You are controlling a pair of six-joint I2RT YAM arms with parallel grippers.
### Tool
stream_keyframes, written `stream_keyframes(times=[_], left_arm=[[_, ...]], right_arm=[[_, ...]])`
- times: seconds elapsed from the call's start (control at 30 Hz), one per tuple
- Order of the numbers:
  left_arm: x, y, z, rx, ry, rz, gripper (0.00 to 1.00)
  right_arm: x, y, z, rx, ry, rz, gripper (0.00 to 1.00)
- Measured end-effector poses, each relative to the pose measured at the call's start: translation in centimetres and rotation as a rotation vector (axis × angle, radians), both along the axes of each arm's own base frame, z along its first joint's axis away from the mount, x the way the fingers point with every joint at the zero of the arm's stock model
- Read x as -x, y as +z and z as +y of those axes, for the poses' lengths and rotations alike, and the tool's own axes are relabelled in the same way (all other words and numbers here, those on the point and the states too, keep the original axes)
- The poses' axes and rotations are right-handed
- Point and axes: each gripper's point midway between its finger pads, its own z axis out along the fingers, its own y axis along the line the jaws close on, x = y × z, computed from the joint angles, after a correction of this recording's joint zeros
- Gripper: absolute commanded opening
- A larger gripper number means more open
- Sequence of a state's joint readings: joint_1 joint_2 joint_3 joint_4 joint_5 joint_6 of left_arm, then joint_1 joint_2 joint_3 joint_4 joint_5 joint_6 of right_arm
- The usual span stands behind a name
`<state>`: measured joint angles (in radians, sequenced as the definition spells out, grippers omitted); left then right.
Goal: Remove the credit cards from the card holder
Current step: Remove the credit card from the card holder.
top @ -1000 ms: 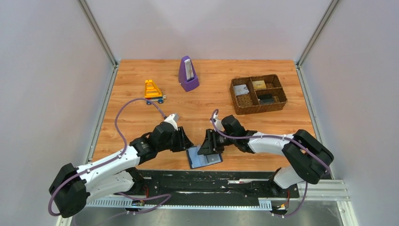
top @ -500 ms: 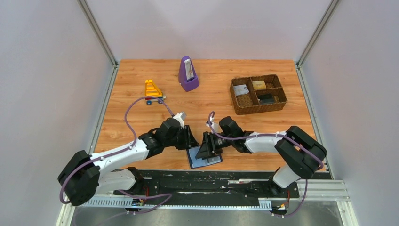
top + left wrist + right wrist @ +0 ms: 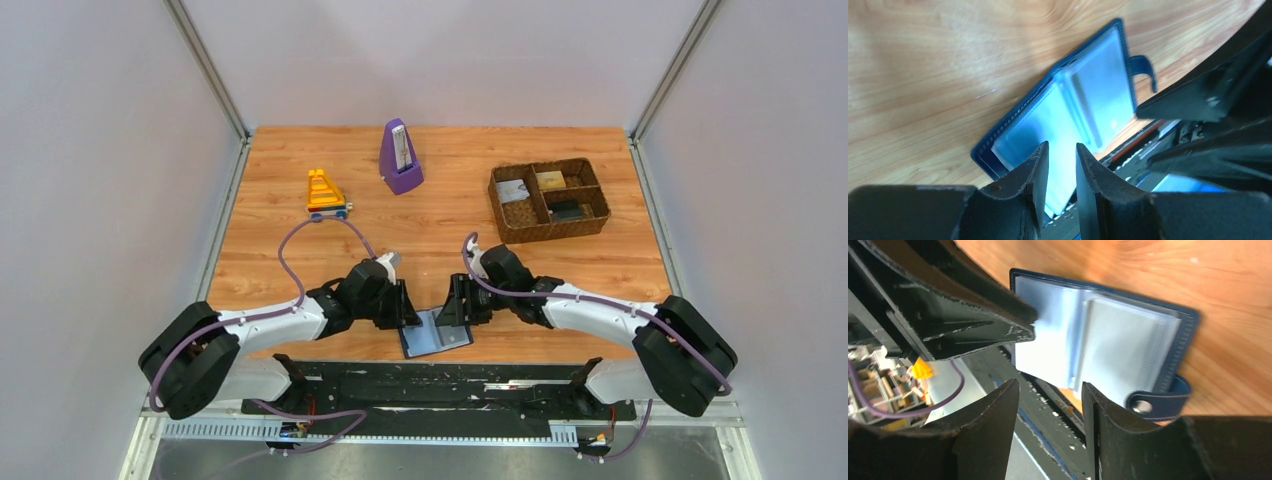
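The card holder (image 3: 436,336) lies open at the table's near edge, with a dark cover and pale blue-grey sleeve pages. It also shows in the left wrist view (image 3: 1073,112) and the right wrist view (image 3: 1118,345). I cannot make out any card inside the sleeves. A dark card (image 3: 566,211) lies in the basket. My left gripper (image 3: 409,312) hovers at the holder's left page, jaws a narrow gap apart with nothing between them (image 3: 1062,150). My right gripper (image 3: 452,308) is open and empty at the holder's right side (image 3: 1050,390).
A brown woven basket (image 3: 498,212) at the back right also holds a whitish card (image 3: 513,190) and a gold-tan card (image 3: 550,180). A purple metronome (image 3: 399,158) and a yellow toy (image 3: 325,193) stand at the back. The black mounting rail (image 3: 440,375) runs just below the holder.
My left gripper has moved right and nearer, onto the holder's left page. My right gripper dipped over the holder, then drew back to the right, uncovering the pages.
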<state>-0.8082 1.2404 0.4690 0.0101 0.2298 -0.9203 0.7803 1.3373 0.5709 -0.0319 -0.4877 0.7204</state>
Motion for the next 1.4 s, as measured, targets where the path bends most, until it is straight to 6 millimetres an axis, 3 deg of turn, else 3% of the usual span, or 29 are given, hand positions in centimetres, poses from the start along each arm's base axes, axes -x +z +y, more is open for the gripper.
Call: stream_keyframes(times=[0.17, 0.63, 1.0, 1.4], left_arm=[[1.0, -1.9, 0.9, -0.033, -0.002, 0.04, 0.34], [0.6, -2.1, 0.5, -0.022, -0.002, 0.029, 0.34], [0.6, -2.0, 0.4, -0.019, -0.002, 0.027, 0.34], [0.6, -2.1, 0.5, -0.019, -0.002, 0.027, 0.34]], right_arm=[[-0.8, -1.8, -1.7, 0.111, -0.071, -0.008, 0.5], [-1.6, -3.8, -3.2, 0.21, -0.124, -0.01, 0.49], [-1.4, -3.5, -2.9, 0.191, -0.11, -0.008, 0.43], [-1.5, -3.0, -2.7, 0.174, -0.107, -0.018, 0.51]])
